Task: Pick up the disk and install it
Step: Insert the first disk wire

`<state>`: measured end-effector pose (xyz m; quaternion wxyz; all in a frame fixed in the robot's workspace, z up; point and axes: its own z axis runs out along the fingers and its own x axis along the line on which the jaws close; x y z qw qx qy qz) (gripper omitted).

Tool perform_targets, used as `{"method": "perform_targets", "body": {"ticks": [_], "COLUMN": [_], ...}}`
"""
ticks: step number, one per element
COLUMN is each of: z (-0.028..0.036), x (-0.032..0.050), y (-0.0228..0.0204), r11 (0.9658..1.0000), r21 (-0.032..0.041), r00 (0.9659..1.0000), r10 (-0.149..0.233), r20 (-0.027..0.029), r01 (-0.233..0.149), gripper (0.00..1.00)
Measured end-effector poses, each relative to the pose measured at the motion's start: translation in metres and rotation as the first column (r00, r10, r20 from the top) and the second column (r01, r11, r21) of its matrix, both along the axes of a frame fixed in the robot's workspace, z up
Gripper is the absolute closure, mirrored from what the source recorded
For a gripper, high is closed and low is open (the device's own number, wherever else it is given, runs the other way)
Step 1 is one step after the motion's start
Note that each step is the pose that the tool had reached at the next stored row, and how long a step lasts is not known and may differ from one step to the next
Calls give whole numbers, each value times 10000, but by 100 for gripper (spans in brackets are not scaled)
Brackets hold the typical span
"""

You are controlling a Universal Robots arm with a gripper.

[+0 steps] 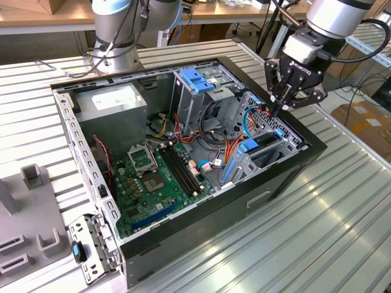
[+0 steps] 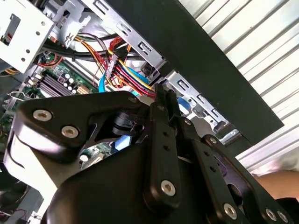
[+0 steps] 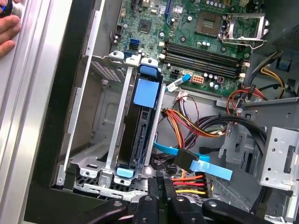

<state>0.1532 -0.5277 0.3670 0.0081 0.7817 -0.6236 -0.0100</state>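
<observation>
Your gripper (image 1: pixel 282 105), upper right in the exterior view, has fingers nearly closed, likely on something thin, tips poised over the bay. The disk (image 3: pixel 140 135) sits edge-on in its drive bay (image 3: pixel 93 116), blue rails seated, looking installed.

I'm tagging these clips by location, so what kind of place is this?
Likely a robotics lab or test workshop: an open computer case lies on a ribbed metal table, a robot arm's gripper hangs over it, and wooden workbenches stand behind.

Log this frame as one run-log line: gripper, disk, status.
gripper: nearly shut, likely on something thin, above case edge | disk: on edge in drive bay, blue rails showing | contact: apart
</observation>
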Motion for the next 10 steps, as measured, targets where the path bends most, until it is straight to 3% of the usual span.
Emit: {"method": "perform_targets", "body": {"ticks": [2,6,10], "z": [-3,-11,-18], "x": [0,-1,-14], "y": [0,0,-3], "r11": [9993,9930,9915], "r21": [-1,2,-57], "r00": [9993,9930,9915], "r10": [-381,-1182,-1298], "r20": [-1,0,7], "r01": [381,1182,1298], "gripper": [84,84,84]}}
